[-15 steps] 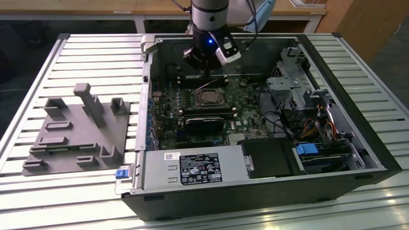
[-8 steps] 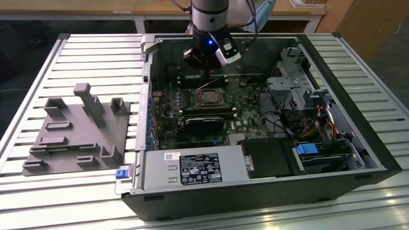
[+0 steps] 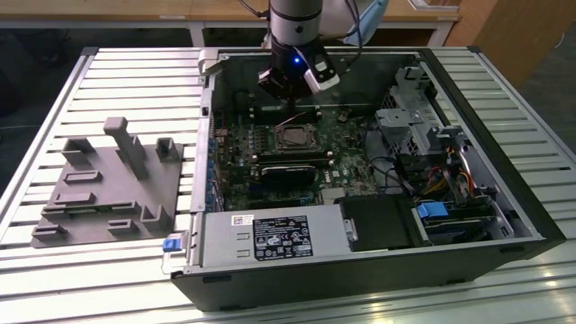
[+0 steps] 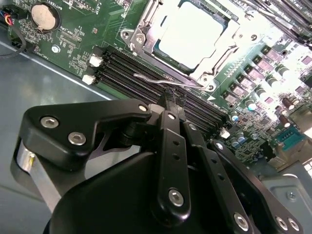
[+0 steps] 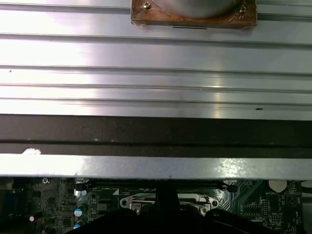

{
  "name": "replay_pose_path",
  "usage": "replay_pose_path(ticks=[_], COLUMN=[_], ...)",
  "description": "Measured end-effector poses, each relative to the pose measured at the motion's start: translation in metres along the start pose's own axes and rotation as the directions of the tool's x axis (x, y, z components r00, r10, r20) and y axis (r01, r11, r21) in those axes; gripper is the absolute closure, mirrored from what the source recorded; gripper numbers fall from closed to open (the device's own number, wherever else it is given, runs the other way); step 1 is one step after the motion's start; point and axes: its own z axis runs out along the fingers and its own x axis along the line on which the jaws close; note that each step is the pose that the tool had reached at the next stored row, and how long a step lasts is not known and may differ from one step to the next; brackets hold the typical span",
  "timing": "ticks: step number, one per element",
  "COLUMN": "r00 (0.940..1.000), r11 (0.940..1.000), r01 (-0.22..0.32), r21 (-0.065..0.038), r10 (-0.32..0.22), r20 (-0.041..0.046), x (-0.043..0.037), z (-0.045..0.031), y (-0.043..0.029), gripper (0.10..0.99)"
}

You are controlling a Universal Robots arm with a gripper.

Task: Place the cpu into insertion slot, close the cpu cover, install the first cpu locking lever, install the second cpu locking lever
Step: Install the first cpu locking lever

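My gripper (image 3: 293,101) hangs in the upper middle of the exterior view, inside the open case (image 3: 360,277), just above the slot (image 3: 295,139). In the second wrist view my fingers are drawn together, their tips right at a thin wire lever (image 4: 151,78). They do not pinch it. The cpu (image 4: 195,34) sits in the slot, pale and bare of marks. The cover (image 4: 148,29) lies down around it, and the cpu shows through its window.

As for writing, the power supply carries a black-and-white label (image 3: 280,237) at the lower middle of the exterior view, with a small white sticker beside it. The board (image 4: 78,34) has fine white lettering, and the coin cell (image 4: 44,17) has stamped print.

Room is tight. The lever runs between the cover's edge and the memory slots (image 4: 131,73), and my fingertips stand over those slots. In the exterior view a black heatsink (image 3: 288,177) lies just below the slot, and a drive cage (image 3: 414,115) crowds the exterior view's right. The case walls ring the board. Outside them the slatted table (image 3: 135,81) lies open, with a grey fixture (image 3: 108,196) on the exterior view's left.
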Motion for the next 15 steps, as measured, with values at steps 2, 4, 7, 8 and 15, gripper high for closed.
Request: replay_pose_path(ticks=[2,4,7,8,15], r00=[1.0,1.0,1.0,1.0,1.0], r11=[1.0,1.0,1.0,1.0,1.0], r01=[0.0,0.0,0.002,0.003,0.003], r21=[0.0,0.0,0.0,0.0,0.0], r10=[0.0,0.0,-0.002,-0.003,-0.003], r20=[0.0001,0.0001,-0.0003,-0.0004,-0.0004], x=[-0.0005,-0.0012,-0.0024,-0.0028,-0.0121], z=[0.0007,0.0023,0.0056,0.0064,0.009], y=[-0.0001,-0.0003,-0.0004,-0.0005,-0.0006], gripper=[0.98,0.98,0.98,0.98,0.98])
